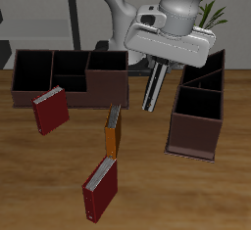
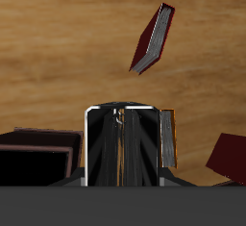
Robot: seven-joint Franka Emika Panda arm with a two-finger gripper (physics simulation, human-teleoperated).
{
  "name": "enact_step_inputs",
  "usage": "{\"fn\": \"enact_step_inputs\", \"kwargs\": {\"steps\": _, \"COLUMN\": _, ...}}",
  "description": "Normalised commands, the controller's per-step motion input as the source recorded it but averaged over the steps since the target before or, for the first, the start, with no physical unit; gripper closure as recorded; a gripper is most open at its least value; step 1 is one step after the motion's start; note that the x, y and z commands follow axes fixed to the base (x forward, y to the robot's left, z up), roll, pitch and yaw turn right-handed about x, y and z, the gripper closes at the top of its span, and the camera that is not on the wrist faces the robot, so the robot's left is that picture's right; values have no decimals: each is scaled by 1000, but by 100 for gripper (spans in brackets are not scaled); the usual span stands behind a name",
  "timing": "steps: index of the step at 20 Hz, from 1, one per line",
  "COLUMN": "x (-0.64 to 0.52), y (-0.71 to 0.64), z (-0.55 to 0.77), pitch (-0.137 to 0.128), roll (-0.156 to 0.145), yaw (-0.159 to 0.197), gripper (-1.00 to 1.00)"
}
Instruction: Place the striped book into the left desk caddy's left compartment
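Gripper [image 1: 155, 85] clamped on the striped book [image 1: 154, 85], lifted off the table between the two desk caddies [image 1: 196, 105], nearer the right one. Orange book [image 1: 113, 131] nearby. Wrist view alone: striped cover [image 2: 125, 145] close up, filling the jaws.

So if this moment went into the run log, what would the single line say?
tool: shut on striped book | book: lifted off table, upright | left desk caddy: nothing in it yet | placing: not done
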Motion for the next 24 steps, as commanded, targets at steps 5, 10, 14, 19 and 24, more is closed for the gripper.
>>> {"fn": "enact_step_inputs", "kwargs": {"steps": 5, "x": -503, "y": 101, "z": 123, "pitch": -33, "roll": 26, "yaw": 3, "gripper": 100}}
{"fn": "enact_step_inputs", "kwargs": {"steps": 10, "x": -541, "y": 161, "z": 252, "pitch": -51, "roll": 40, "yaw": -24, "gripper": 100}}
{"fn": "enact_step_inputs", "kwargs": {"steps": 14, "x": -661, "y": 224, "z": 218, "pitch": -77, "roll": 19, "yaw": -26, "gripper": 100}}
{"fn": "enact_step_inputs", "kwargs": {"steps": 19, "x": -356, "y": 224, "z": 32, "pitch": -39, "roll": 35, "yaw": -32, "gripper": 100}}
{"fn": "enact_step_inputs", "kwargs": {"steps": 24, "x": -524, "y": 310, "z": -36, "pitch": -46, "roll": 61, "yaw": 7, "gripper": 100}}
